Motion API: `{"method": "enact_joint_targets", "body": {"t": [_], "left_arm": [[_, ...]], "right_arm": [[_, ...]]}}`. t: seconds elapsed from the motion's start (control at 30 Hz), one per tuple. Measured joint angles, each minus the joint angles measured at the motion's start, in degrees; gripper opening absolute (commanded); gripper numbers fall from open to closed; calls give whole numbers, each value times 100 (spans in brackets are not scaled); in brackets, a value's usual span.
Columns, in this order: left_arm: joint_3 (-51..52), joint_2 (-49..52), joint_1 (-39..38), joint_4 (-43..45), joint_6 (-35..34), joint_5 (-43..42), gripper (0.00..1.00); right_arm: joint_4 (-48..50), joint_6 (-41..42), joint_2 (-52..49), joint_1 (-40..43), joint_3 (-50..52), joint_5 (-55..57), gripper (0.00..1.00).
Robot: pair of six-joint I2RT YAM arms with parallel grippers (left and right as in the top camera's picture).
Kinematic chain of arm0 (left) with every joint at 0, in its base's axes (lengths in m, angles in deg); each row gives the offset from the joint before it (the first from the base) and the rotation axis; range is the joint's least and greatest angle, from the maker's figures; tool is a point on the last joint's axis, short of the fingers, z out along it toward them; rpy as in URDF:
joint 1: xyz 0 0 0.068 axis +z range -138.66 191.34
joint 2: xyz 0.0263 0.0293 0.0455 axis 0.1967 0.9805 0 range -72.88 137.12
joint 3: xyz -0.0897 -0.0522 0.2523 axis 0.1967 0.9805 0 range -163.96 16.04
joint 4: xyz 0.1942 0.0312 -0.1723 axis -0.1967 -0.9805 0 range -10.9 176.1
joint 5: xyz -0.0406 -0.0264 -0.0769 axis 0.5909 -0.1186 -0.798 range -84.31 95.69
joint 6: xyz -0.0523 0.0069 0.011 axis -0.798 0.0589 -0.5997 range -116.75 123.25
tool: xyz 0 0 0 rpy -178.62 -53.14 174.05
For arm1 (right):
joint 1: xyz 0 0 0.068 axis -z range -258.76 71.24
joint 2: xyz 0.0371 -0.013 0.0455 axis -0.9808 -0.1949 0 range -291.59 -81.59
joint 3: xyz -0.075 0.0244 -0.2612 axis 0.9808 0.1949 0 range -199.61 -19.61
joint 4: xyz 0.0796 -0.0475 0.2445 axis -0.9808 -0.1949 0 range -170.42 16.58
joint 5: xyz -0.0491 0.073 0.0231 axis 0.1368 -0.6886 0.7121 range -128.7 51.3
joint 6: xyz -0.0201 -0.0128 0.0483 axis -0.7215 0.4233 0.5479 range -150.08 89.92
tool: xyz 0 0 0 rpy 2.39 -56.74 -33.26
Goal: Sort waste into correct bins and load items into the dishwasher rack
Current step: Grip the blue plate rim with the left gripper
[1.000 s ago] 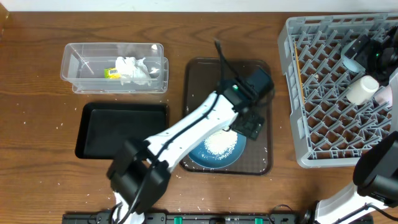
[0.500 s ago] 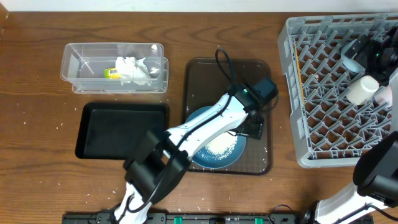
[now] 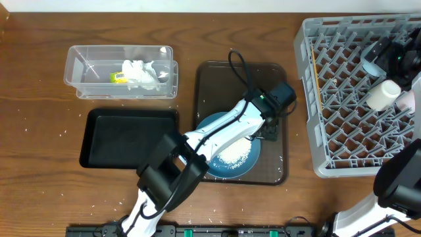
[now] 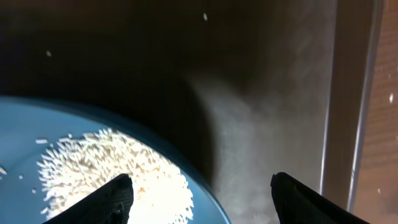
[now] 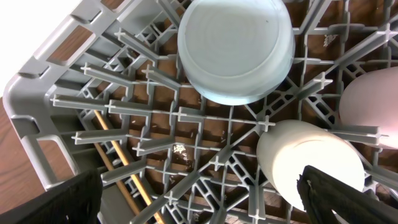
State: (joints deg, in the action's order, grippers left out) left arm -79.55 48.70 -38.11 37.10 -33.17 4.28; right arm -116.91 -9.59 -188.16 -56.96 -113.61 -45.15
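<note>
Two robot arms reach over a wooden table (image 3: 39,164). The left arm stretches from the near edge to a brown serving tray (image 3: 209,82) at the centre. On that tray sits a dark-blue plate (image 3: 212,125) with a heap of white rice (image 3: 235,153) on it.

The left gripper (image 3: 268,131) hangs above the plate's right edge. In the left wrist view its fingers are spread wide and hold nothing. One fingertip is over the rice, the other over bare tray floor, and the plate's rim curves between them.

At the upper left, a clear plastic box (image 3: 82,66) holds a crumpled white napkin (image 3: 141,74). A yellow-green wrapper (image 3: 117,77) lies just beside the napkin. Below the box lies a black tray (image 3: 128,138), apparently bare.

On the right stands a grey dishwasher rack (image 3: 342,99). The right wrist view looks down into it. A light-blue bowl (image 5: 236,46) rests upside down on the pegs, near a white cup (image 5: 311,155). A second pale cup (image 5: 373,106) shows at the frame's edge. Wooden chopsticks (image 5: 118,155) lie low in the lattice, though whether one or two cannot be told. The right gripper (image 5: 199,177) hovers above the rack with its fingers far apart, grasping nothing.
</note>
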Motion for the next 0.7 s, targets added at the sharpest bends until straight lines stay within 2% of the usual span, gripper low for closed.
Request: {"method": "enact_joint_targets", "body": {"t": [0.1,0.37,0.53,0.7], "left_arm": [[0,85,0,26,-87,68,71],[0,197,0,-13,-157,133,57],[0,197,-2,-170,-216,138,43],[0,197,-2,-264,-234,140,42]], "right_arm": [[0,0,0,0,0,0,99],[0,0,0,0,0,0,99],[0,0,0,0,0,0,99],[0,0,0,0,0,0,99]]}}
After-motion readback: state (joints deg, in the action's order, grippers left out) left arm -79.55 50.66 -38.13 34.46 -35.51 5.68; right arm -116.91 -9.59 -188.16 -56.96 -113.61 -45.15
